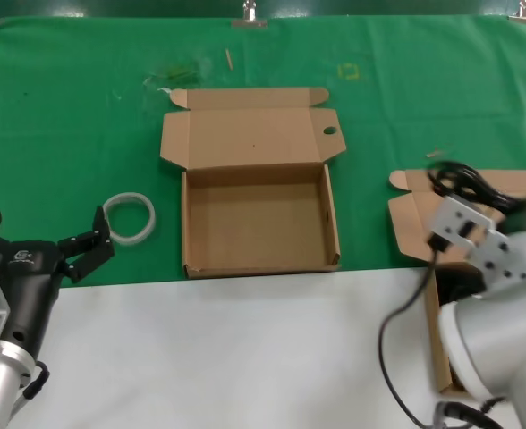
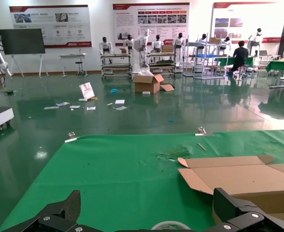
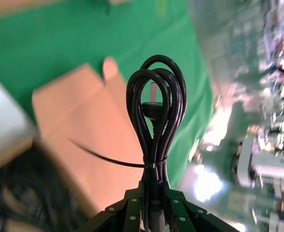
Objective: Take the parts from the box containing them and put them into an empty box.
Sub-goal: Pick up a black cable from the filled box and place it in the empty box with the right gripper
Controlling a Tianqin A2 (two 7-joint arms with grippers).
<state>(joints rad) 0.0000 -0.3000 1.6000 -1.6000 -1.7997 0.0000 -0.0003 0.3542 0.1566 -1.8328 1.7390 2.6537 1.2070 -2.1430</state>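
Observation:
The empty box [image 1: 259, 261], brown with a round-holed tab [image 1: 329, 131], lies open at the table's middle; its lid also shows in the left wrist view [image 2: 238, 179]. The box containing the parts [image 1: 412, 222] sits at the right, mostly hidden by my right arm. My right gripper [image 3: 154, 193] is shut on a black power cord [image 3: 156, 111], a tied coil held above that box; the cord also shows in the head view [image 1: 464, 181]. More black cords [image 3: 16, 198] lie blurred in the box below. My left gripper [image 1: 46, 220] is open and empty at the lower left.
A white tape ring [image 1: 129, 218] lies on the green cloth [image 1: 66, 134] between my left gripper and the empty box; it also shows in the left wrist view [image 2: 170, 225]. The near part of the table [image 1: 245, 357] is white. Small scraps lie at the back.

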